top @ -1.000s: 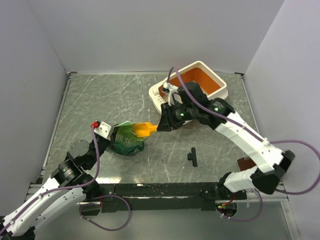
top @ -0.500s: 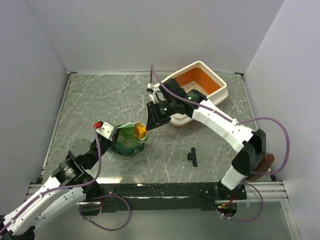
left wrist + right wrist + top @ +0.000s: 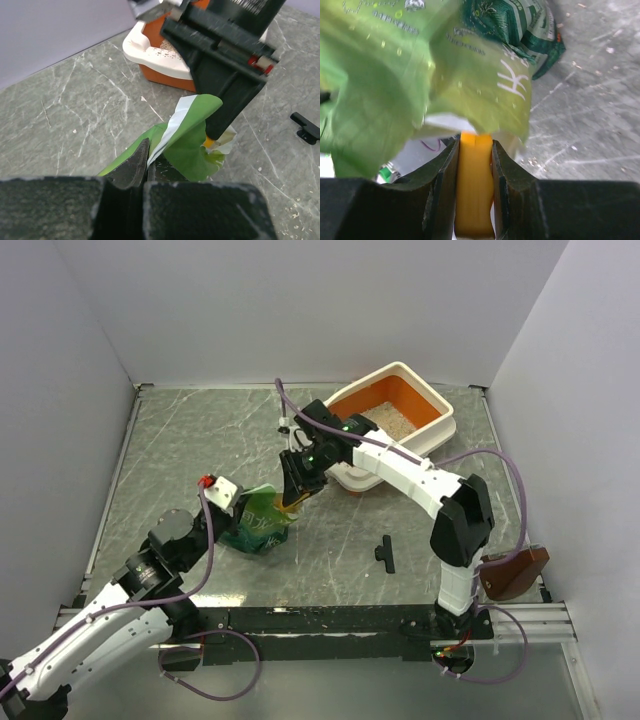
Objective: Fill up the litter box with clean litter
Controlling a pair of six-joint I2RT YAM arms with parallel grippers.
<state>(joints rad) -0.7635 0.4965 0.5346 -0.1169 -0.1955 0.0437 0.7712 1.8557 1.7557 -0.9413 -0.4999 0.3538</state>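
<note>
The litter box [image 3: 440, 418] stands at the back right, cream rim, orange inside, with beige clean litter [image 3: 390, 421] in it; its corner shows in the left wrist view [image 3: 150, 52]. A green crinkled bag [image 3: 258, 522] stands mid-table. My left gripper [image 3: 145, 155] is shut on the bag's edge [image 3: 187, 130]. My right gripper [image 3: 292, 502] is shut on the handle of a yellow-orange scoop [image 3: 474, 185]. The scoop's head is hidden inside the bag's mouth [image 3: 470, 75].
A small black clip [image 3: 386, 553] lies on the marble table right of the bag, also in the left wrist view [image 3: 306, 127]. A brown object [image 3: 512, 575] sits near the right arm's base. White walls close the table's back and sides.
My right gripper has swung left and down from near the litter box, and the scoop has gone into the bag's mouth. The left gripper has kept its hold on the bag.
</note>
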